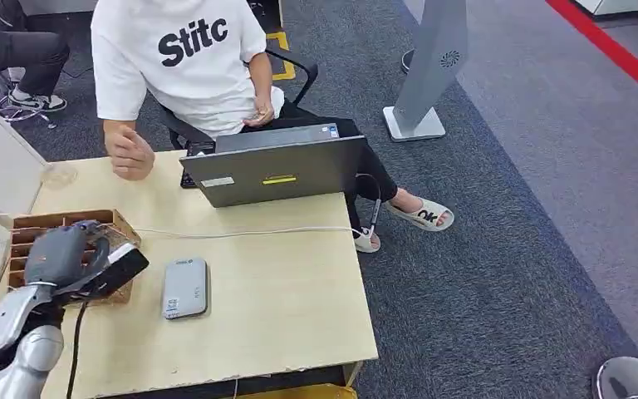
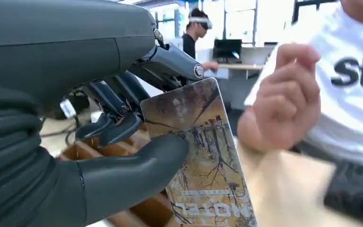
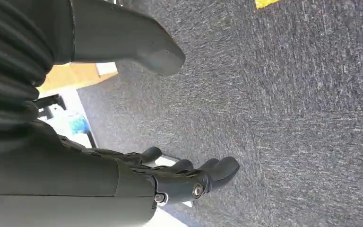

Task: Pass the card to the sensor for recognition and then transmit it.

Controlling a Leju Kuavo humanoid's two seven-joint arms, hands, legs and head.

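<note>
Brown card (image 2: 199,161) pinched in left robot hand (image 2: 75,156)

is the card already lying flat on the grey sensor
No, the left hand holds the card up above the wooden box, beside the sensor.

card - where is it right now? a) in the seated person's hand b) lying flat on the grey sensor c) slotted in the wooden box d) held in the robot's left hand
d: the left wrist view shows the card pinched between the thumb and fingers of the left hand, and the grey sensor lies bare on the table.
</note>
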